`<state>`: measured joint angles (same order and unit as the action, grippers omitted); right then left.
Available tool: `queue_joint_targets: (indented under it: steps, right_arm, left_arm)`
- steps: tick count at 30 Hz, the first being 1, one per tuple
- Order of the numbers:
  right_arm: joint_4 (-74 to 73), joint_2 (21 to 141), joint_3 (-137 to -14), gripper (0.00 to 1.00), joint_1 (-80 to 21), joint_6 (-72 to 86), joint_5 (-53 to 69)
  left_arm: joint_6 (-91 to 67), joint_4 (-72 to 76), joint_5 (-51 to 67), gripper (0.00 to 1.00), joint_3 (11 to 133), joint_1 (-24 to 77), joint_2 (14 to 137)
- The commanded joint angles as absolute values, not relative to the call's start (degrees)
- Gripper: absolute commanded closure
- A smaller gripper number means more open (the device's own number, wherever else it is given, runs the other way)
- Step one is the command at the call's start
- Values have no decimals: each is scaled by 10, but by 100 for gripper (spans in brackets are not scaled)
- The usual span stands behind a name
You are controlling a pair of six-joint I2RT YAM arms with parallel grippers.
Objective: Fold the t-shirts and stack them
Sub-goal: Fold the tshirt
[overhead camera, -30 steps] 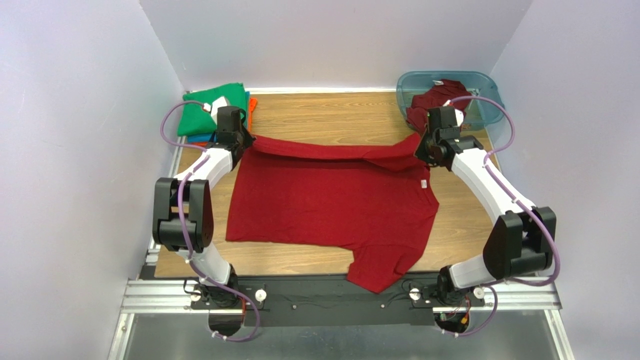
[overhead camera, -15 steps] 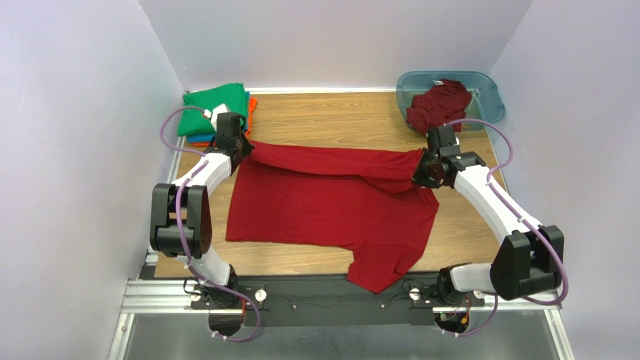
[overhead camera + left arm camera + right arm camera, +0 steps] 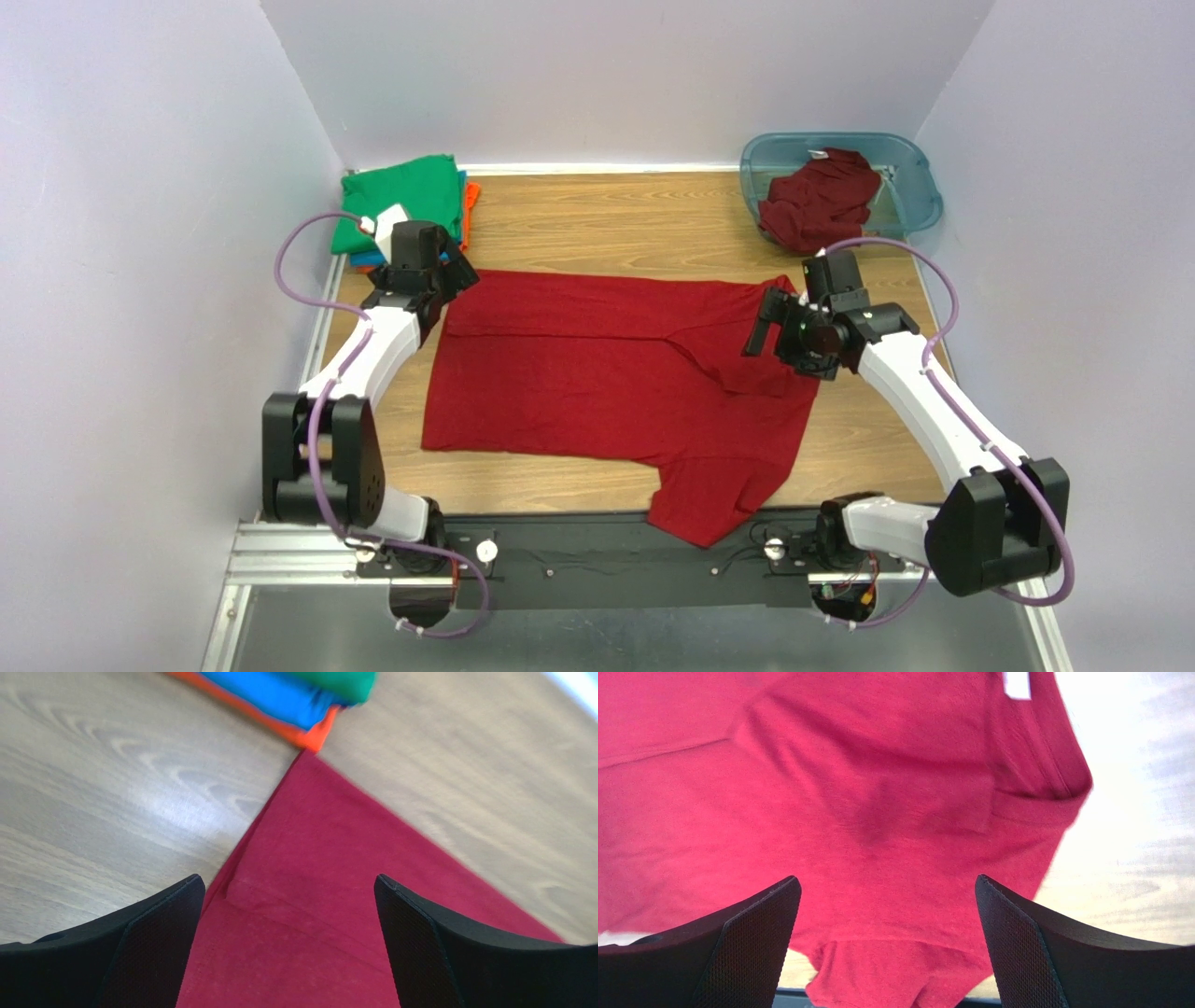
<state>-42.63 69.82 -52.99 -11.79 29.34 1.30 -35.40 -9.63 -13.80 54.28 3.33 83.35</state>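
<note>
Nearest the arms' mounting rail point(image 3: 295, 553), one sleeve point(image 3: 709, 504) of a dark red t-shirt point(image 3: 603, 385) trails toward the near edge of the wood-grain table point(image 3: 631, 210). The rest of the soft, matte shirt lies spread flat, with a fold of cloth laid across its far part. The left gripper point(image 3: 286, 882) stands wide open and empty above the shirt's far left corner. The right gripper point(image 3: 887, 880), jaws equally wide and holding nothing, is over the far right part and appears to hover clear of the cloth, though the overhead angle leaves that unsure. Its wrist camera picks out a white label point(image 3: 1017, 682) and stitched hems lost from above. The left wrist camera shows a blue t-shirt point(image 3: 281, 689) and an orange t-shirt point(image 3: 309, 736) layered under the green t-shirt point(image 3: 407, 189) in the folded stack at the far left, just beside the red shirt's corner. Far right, a second dark red t-shirt point(image 3: 821, 196) lies crumpled in a translucent teal tub point(image 3: 905, 189)
</note>
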Motion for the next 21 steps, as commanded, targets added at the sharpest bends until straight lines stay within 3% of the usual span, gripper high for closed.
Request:
queue_joint_targets:
  steps: [1, 9, 21]
  right_arm:
    - [-408, 693, -555, 0, -125, 246, 68]
    - [-360, 785, -577, 1, -290, 223, 61]
    - [-309, 953, -610, 17, -316, 214, 21]
  left_arm:
    - [-353, -92, -113, 2, 535, 30, 778]
    - [-366, -55, -42, 2, 478, 36, 740]
    - [-396, -21, -40, 2, 360, 43, 665]
